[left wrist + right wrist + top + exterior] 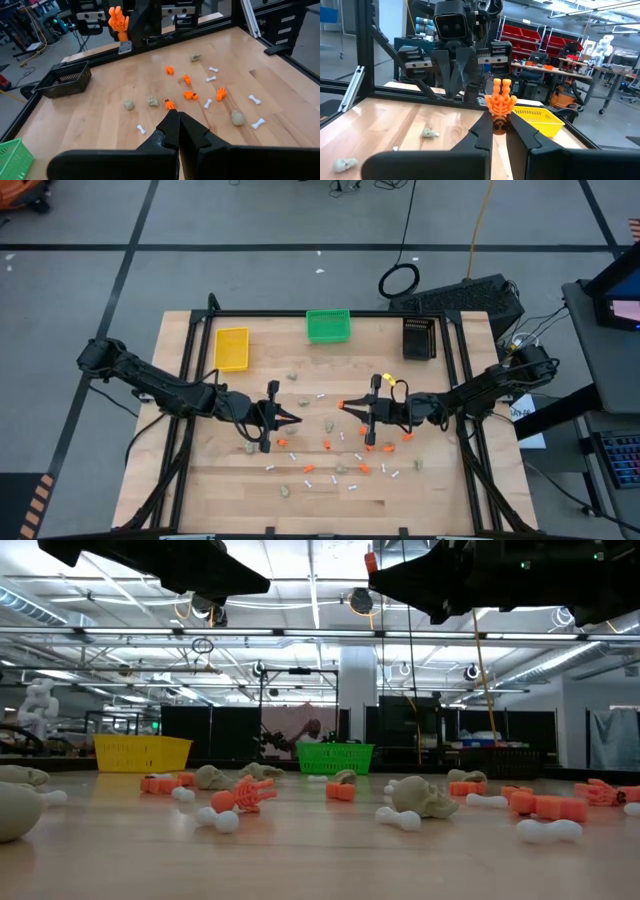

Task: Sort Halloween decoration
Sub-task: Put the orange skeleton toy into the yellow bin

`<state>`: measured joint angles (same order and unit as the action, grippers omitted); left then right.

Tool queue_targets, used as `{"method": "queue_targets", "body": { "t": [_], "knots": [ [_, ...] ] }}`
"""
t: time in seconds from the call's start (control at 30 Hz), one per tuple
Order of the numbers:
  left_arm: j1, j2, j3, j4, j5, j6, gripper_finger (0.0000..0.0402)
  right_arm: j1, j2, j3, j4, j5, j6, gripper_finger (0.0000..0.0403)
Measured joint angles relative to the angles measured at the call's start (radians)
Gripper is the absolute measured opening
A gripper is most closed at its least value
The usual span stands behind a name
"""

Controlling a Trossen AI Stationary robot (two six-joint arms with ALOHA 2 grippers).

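Clamped between the right gripper [498, 131] fingertips, a bright orange plastic skeleton hand [500, 104] should travel level toward the bench's far-edge bins; left gripper [178, 125] hangs closed, empty

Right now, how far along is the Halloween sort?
Early. Done: nothing visibly sorted; from above the yellow bin and green bin show no pieces, and the black bin is unclear. In hand: the right gripper is shut on an orange skeleton hand, held above the table. The left gripper is shut and empty. Left: orange pieces, skulls and white bones scattered across the table.
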<state>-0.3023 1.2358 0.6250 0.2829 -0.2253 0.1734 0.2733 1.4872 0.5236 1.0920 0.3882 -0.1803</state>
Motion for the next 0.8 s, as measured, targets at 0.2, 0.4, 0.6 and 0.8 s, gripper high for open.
{"method": "queue_targets", "body": {
  "t": [0.2, 0.4, 0.6, 0.8],
  "knots": [
    [0.000, 0.000, 0.000, 0.000, 0.000, 0.000, 0.0000, 0.000, 0.000, 0.000, -0.005, 0.000, -0.051, 0.0016],
    [0.000, 0.000, 0.000, 0.000, 0.000, 0.000, 0.0000, 0.000, 0.000, 0.000, -0.007, 0.000, -0.216, 0.0016],
    [0.000, 0.000, 0.000, 0.000, 0.000, -0.003, 0.0000, 0.000, 0.000, 0.001, -0.008, 0.000, -0.418, 0.0016],
    [0.000, 0.000, 0.000, 0.000, 0.000, -0.003, 0.0000, 0.000, 0.000, 0.001, -0.011, 0.001, -0.616, 0.0016]
  ]
}}
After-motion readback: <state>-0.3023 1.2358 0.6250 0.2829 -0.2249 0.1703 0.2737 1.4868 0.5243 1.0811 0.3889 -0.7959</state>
